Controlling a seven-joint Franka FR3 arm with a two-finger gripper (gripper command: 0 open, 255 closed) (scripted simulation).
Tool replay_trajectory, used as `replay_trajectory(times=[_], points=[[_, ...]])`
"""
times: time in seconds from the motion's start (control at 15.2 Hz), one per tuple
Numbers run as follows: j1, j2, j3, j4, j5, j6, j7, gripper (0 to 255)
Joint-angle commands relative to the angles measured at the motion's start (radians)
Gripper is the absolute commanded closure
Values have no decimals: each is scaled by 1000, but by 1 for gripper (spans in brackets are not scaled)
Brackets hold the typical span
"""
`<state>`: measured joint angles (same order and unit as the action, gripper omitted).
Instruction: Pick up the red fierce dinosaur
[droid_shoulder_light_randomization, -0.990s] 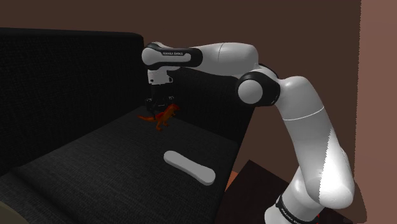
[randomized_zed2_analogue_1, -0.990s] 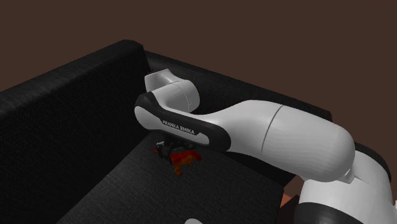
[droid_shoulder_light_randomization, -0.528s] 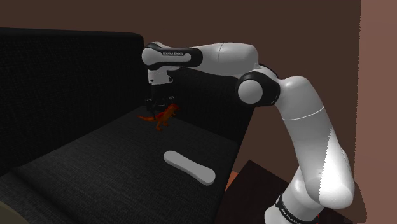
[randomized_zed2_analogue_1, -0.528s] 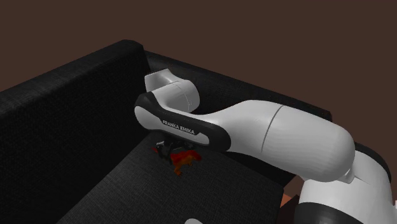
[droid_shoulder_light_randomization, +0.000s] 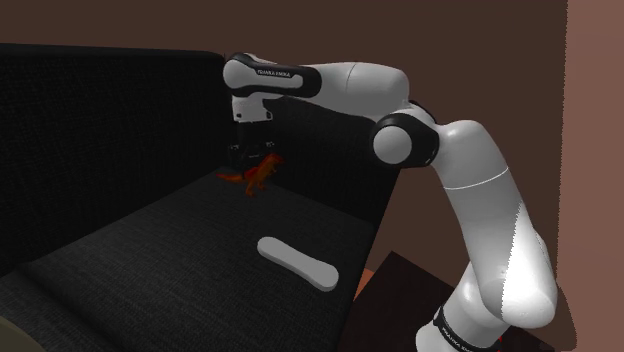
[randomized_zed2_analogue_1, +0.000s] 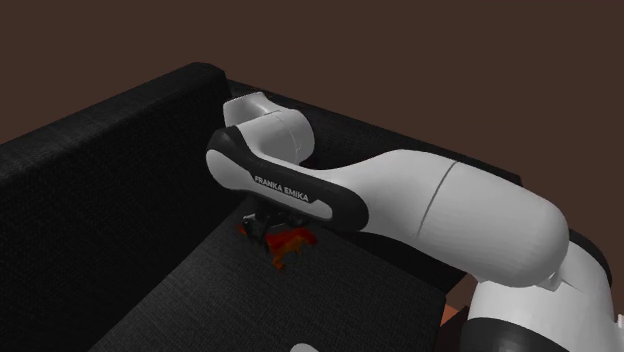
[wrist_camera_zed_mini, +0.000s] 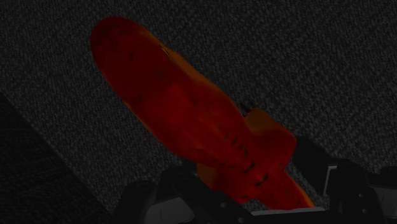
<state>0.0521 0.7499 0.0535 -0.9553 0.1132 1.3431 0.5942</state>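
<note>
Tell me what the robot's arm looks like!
The arm is made of smooth, rounded white tubes with dark bands at the joints. White letters on one dark band spell FRANKA EMIKA. At the end sits a small, mostly black tool.

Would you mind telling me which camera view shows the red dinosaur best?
The wrist view: the red dinosaur lies close up across it, its body plain. The shoulder view shows it small under the gripper, above the black sofa seat. In the second exterior view the arm hides part of it.
</note>
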Motion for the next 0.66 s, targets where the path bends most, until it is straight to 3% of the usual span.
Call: replay_trajectory(times=[0.0, 0.46, 0.59], points=[[1, 8, 1, 38, 0, -30, 4, 255], [2, 64, 5, 231, 1, -166, 23, 255], [2, 67, 5, 238, 1, -170, 23, 255]])
